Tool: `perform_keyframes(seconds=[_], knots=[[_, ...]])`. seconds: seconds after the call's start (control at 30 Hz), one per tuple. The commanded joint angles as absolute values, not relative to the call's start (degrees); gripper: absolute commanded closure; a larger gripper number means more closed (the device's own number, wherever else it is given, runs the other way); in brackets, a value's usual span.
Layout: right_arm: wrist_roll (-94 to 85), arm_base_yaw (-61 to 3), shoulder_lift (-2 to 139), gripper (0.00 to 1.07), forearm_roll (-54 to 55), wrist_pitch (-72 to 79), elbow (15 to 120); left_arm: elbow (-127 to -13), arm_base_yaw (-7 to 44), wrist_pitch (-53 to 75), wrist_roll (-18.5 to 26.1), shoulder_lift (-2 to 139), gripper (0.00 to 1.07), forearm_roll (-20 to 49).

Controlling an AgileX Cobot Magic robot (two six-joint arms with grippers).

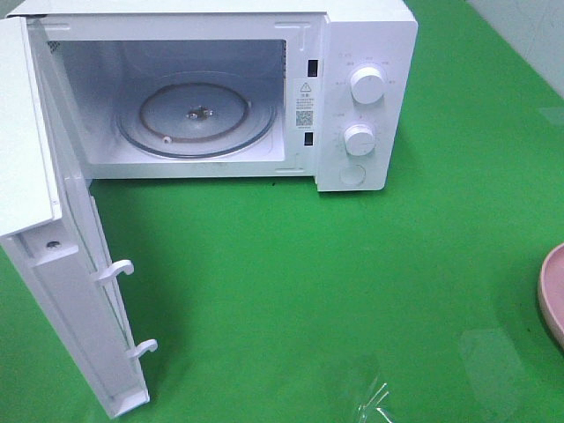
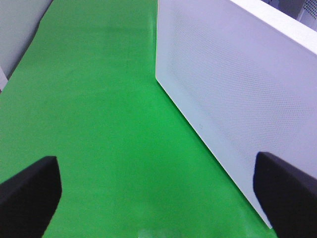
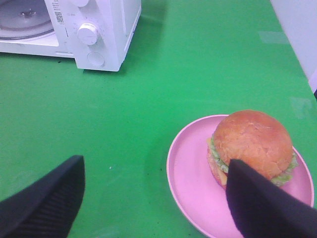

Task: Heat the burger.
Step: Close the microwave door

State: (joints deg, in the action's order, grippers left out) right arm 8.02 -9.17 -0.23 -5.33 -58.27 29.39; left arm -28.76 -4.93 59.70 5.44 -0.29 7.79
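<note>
The right gripper (image 3: 153, 198) stands with its dark fingers (image 3: 44, 203) spread wide and nothing between them, hovering above the green table (image 3: 198, 64). Just past one fingertip, at the lower right of the right wrist picture, sits the burger (image 3: 252, 144), its glossy brown bun on top and lettuce and cheese peeking out at the edge; it rests on a round pink plate (image 3: 190, 178), toward the plate's far side, and the finger overlaps it in the picture without clearly touching. The left gripper (image 2: 158, 193) is likewise spread wide and empty, its two black fingers (image 2: 29, 193) at the bottom corners of the left wrist picture, with the perforated white face of the microwave door (image 2: 237, 89) just beside one of them. From the high camera, the white microwave (image 1: 370, 53) fills the upper part of the frame, its door swung fully open at the left. Inside, only the round glass turntable (image 1: 196, 119) lies on the cavity floor. A sliver of the pink plate shows at the right edge, well apart from the oven.
</note>
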Motion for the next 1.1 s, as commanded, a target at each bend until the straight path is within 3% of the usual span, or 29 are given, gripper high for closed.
perform_keyframes(seconds=[0.03, 0.4, 0.6, 0.67, 0.7, 0.73, 0.77, 0.83, 0.87, 0.9, 0.93, 0.97, 1.0, 1.03, 1.1], knots=[[7.33, -8.71, -1.78, 0.32, -5.33, -57.64, 29.05, -28.59, -5.10, 59.64, 5.27, -0.86, 0.09, 8.08], [7.28, -8.71, -1.78, 0.32, -5.33, -57.64, 29.05, -28.59, -5.10, 59.64, 5.16, -0.86, 0.09, 8.08], [7.28, -8.71, -1.78, 0.32, -5.33, -57.64, 29.05, -29.28, -5.10, 58.73, 4.47, -0.80, 0.15, 8.08], [7.28, -8.71, -1.78, 0.32, -5.33, -57.64, 29.05, -30.25, -5.10, 54.89, 3.27, -0.80, 0.28, 8.08], [7.28, -8.71, -1.78, 0.32, -5.33, -57.64, 29.05, -30.25, -5.10, 54.89, 3.27, -0.80, 0.28, 8.08], [7.28, -8.71, -1.78, 0.32, -5.33, -57.64, 29.05, -30.25, -5.10, 52.60, 3.21, -0.46, 0.39, 8.08], [7.28, -8.71, -1.78, 0.32, -5.33, -57.64, 29.05, -30.25, -5.10, 52.60, 3.21, -0.46, 0.39, 8.08], [7.28, -8.71, -1.78, 0.32, -5.33, -57.64, 29.05, -30.25, -5.10, 49.56, 3.21, 1.32, 0.55, 8.08], [7.28, -8.71, -1.78, 0.32, -5.33, -57.64, 29.05, -30.25, -5.10, 49.56, 3.21, 1.32, 0.55, 8.08], [7.28, -8.71, -1.78, 0.32, -5.33, -57.64, 29.05, -30.25, -5.10, 47.50, 3.21, 3.04, 0.65, 8.08], [7.28, -8.71, -1.78, 0.32, -5.33, -57.64, 29.05, -30.25, -5.10, 47.50, 3.21, 3.04, 0.65, 8.08], [7.28, -8.71, -1.78, 0.32, -5.33, -57.64, 29.05, -30.14, -5.10, 44.86, 3.21, 5.16, 0.77, 8.08], [7.28, -8.71, -1.78, 0.32, -5.33, -57.64, 29.05, -30.14, -5.10, 44.86, 3.21, 5.16, 0.77, 8.08], [7.28, -8.71, -1.78, 0.32, -5.33, -57.64, 29.05, -30.14, -5.10, 42.11, 3.21, 7.79, 0.89, 8.08], [7.28, -8.71, -1.78, 0.32, -5.33, -57.64, 29.05, -30.14, -5.10, 41.02, 3.21, 9.17, 0.94, 8.02]])
